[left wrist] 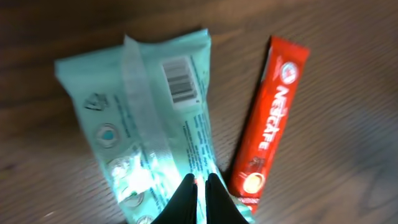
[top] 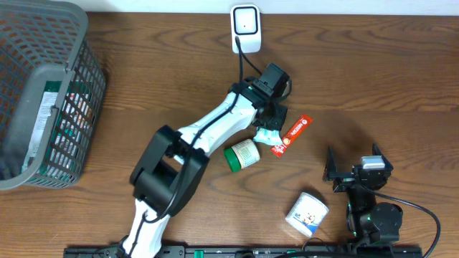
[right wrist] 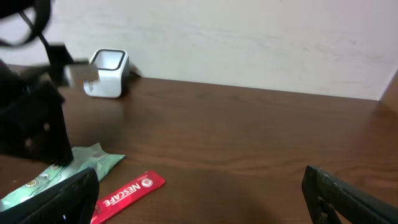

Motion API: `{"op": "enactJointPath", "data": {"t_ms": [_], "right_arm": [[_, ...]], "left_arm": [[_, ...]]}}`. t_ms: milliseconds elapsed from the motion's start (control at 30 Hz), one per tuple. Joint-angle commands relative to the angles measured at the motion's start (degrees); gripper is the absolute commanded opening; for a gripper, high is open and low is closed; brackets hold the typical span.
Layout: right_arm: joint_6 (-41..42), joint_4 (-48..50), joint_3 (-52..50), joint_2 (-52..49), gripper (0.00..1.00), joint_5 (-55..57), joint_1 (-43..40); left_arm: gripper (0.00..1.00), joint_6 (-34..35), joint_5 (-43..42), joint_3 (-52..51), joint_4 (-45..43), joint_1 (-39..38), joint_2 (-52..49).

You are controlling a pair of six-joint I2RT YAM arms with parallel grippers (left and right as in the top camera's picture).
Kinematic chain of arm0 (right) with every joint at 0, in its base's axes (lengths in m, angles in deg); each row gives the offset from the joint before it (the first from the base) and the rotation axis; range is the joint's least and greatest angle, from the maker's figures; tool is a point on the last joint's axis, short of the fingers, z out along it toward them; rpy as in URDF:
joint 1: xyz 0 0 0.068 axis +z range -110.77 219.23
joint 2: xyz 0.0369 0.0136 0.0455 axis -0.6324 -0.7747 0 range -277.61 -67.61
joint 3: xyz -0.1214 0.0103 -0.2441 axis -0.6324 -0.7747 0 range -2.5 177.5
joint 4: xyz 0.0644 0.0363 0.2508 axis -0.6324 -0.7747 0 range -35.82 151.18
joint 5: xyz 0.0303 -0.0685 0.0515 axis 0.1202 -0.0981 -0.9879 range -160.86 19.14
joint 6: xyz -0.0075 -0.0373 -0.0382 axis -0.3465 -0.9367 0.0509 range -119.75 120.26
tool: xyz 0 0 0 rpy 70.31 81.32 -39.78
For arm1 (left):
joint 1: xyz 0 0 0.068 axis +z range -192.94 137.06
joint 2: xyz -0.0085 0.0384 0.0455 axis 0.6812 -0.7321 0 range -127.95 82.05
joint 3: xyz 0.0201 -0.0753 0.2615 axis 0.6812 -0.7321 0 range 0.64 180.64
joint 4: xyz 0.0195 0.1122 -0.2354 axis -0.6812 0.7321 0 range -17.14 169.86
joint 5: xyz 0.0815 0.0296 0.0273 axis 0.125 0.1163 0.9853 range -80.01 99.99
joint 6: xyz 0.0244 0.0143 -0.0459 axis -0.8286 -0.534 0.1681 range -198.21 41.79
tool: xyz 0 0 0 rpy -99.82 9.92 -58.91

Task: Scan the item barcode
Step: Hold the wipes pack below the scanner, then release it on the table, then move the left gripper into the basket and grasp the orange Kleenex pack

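Note:
A mint-green packet (left wrist: 143,118) is held barcode (left wrist: 180,81) side up; my left gripper (left wrist: 200,200) is shut on its near edge, a strip of the film pinched between the black fingertips. In the overhead view that gripper (top: 271,120) stands over the packet (top: 267,135) at the table's middle. The white scanner (top: 244,21) stands at the far edge. My right gripper (top: 354,176) rests near the front right, open and holding nothing; in its own view the right gripper (right wrist: 199,199) has bare wood between the jaws.
A red Nescafe stick (top: 292,135) lies right beside the packet. A green-lidded jar (top: 242,155) lies just in front of it, and a white tub (top: 308,213) near the right arm. A grey mesh basket (top: 79,107) with goods stands at the far left.

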State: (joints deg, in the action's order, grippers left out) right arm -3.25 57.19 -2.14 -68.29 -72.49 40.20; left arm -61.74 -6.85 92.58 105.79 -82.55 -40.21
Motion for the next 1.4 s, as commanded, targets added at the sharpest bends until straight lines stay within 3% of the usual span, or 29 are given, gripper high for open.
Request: {"op": "enactJointPath", "data": {"t_ms": [0, 133, 300, 500, 633, 733, 900, 1067, 1167, 1233, 1300, 1367], "right_arm": [[0.7, -0.2, -0.1, 0.3, 0.99, 0.3, 0.2], [0.7, -0.2, -0.1, 0.3, 0.99, 0.3, 0.2], [0.7, -0.2, -0.1, 0.3, 0.99, 0.3, 0.2], [0.7, -0.2, -0.1, 0.3, 0.99, 0.3, 0.2], [0.7, -0.2, -0.1, 0.3, 0.99, 0.3, 0.2], [0.7, -0.2, -0.1, 0.3, 0.99, 0.3, 0.2], [0.7, -0.2, -0.1, 0.3, 0.99, 0.3, 0.2], [0.7, -0.2, -0.1, 0.3, 0.99, 0.3, 0.2], [0.7, -0.2, -0.1, 0.3, 0.99, 0.3, 0.2], [0.7, -0.2, -0.1, 0.3, 0.99, 0.3, 0.2], [0.7, -0.2, -0.1, 0.3, 0.99, 0.3, 0.2], [0.7, -0.2, -0.1, 0.3, 0.99, 0.3, 0.2]], "left_arm": [[0.07, -0.6, -4.7, 0.0, 0.0, -0.1, -3.6], [0.07, -0.6, -7.1, 0.0, 1.2, -0.2, -6.0], [0.07, -0.9, -2.8, 0.1, 2.7, 0.2, -5.0], [0.07, -0.9, 0.9, 2.9, 2.5, 2.5, 2.3], [0.07, -1.2, 1.0, 7.8, 6.8, 5.8, 9.3], [0.08, -1.9, 1.4, 13.9, 13.5, 10.1, 14.0], [0.09, -3.2, 10.0, 25.3, 26.0, 21.5, 20.7], [0.15, -4.0, 14.3, 28.4, 28.8, 36.9, 26.9], [0.36, -2.5, 14.3, 28.3, 29.7, 47.0, 28.7], [0.40, -1.0, 14.3, 28.3, 30.8, 52.8, 28.7], [0.59, 0.1, 14.3, 28.0, 31.9, 57.5, 28.0], [0.68, 0.3, 14.3, 27.6, 33.1, 61.4, 27.0]]}}
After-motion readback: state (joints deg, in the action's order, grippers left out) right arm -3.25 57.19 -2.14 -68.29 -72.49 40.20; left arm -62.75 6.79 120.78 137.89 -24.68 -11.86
